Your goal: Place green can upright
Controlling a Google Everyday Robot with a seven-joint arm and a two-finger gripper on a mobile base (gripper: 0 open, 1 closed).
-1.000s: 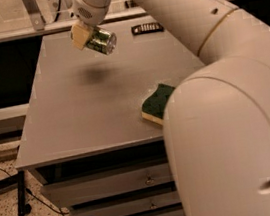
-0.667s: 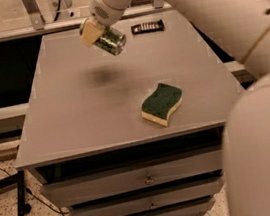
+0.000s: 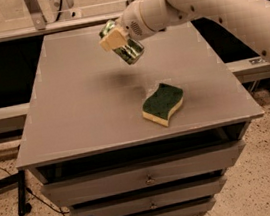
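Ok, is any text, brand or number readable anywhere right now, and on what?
No text can be read.
Green can, held tilted above the table in the gripper: the label markings cannot be made out.
Sponge: no text visible.

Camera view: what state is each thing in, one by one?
green can: held in the air above the table, tilted, not upright.
gripper: over the table's far half, shut on the green can.
sponge: lying flat on the table, green side up.
drawers: shut.
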